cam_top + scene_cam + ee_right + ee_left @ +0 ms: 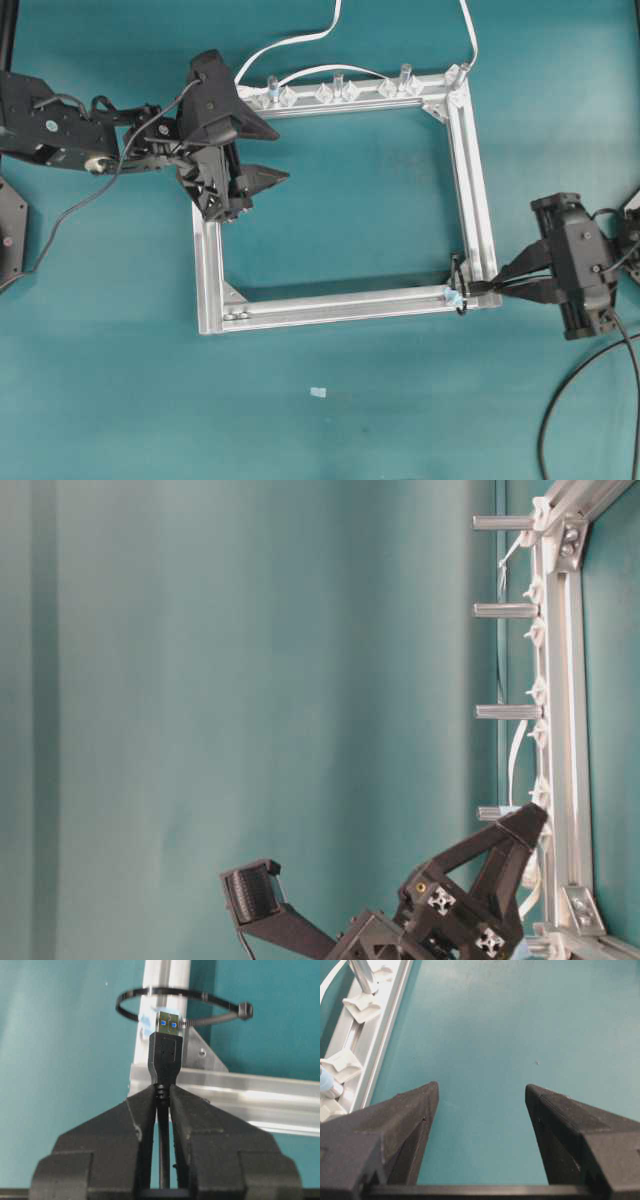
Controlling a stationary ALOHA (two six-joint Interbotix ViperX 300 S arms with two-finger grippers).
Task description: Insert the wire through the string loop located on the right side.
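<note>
Right gripper [162, 1097] clamped on the thin black round wire [164, 1067] behind its USB plug, whose metal tip sits just before the black string loop [182, 1007] around the aluminium frame [240, 1090]; left gripper [480, 1105] spread wide, holding nothing.

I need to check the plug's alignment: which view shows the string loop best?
The right wrist view: the string loop shows clearly just beyond the wire plug. Overhead shows it tiny; the other two views miss it.

We looked straight down on the square silver aluminium frame [340, 200]; a low side camera shared its clip rail, and wrist cameras sat close behind each gripper.
</note>
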